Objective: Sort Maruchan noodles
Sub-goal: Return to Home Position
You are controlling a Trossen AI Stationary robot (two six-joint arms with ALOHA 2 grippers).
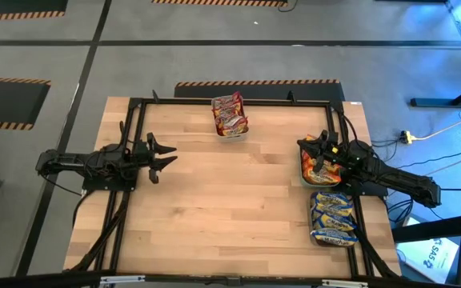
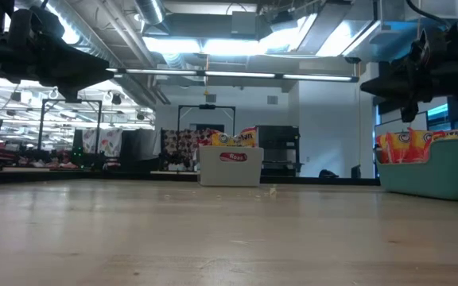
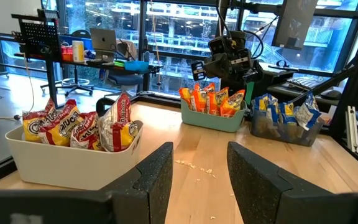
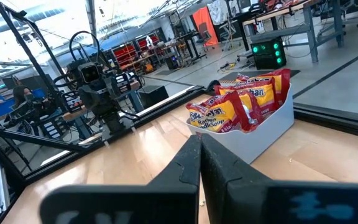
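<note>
The maroon-and-yellow noodle packets (image 1: 230, 114) stand on edge in a white tray (image 2: 230, 167) at the table's far edge. Orange-red packets (image 1: 320, 170) fill a teal tray (image 2: 436, 175) on the right side, and blue-and-yellow packets (image 1: 332, 214) lie in a tray nearer the front right corner. My right gripper (image 1: 306, 146) hovers shut and empty above the far-left part of the teal tray; in its wrist view (image 4: 199, 149) it looks toward the white tray (image 4: 263, 134). My left gripper (image 1: 169, 155) waits open and empty over the table's left side, above the bare wood (image 3: 199, 152).
The three trays stand along the far and right edges; the middle and near part of the wooden tabletop (image 1: 230, 208) show bare wood with a few crumbs (image 3: 194, 165). A black frame (image 1: 134, 104) runs around the table. Desks and equipment stand in the room beyond.
</note>
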